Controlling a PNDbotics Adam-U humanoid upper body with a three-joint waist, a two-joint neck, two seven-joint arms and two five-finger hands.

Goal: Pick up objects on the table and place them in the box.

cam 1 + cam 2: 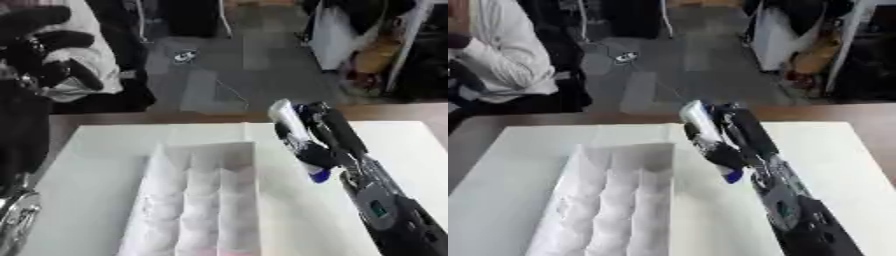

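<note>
So the right hand (328, 145) has its fingers (339, 127) curled round a slim white tube-shaped object with a blue end (296, 136) — looks like a marker or a small tube, can't say which. It's held up off the white-covered counter (96, 185), tilted, blue end pointing down and toward the near edge, just beside the right wall of the white box with small compartments (210, 200) in rows and columns. The box sits roughly mid-counter and runs off the near edge of the view.

What I'd worry about from here:

- The object is beside the box, not over it. If the fingers let go now, my guess is it lands on the counter by the box's right wall and, being round, rolls toward the right edge.
- The compartments look small and short. The object is tilted, so it could bridge a divider or catch on the right wall instead of dropping in.
- The box looks like thin paper or card — a knock from the forearm on the way over could shove or crumple it.

The left hand (48, 47) is raised at the far left corner of the left eye view, fingers spread and holding nothing as far as I can tell, well apart from the box.
</note>
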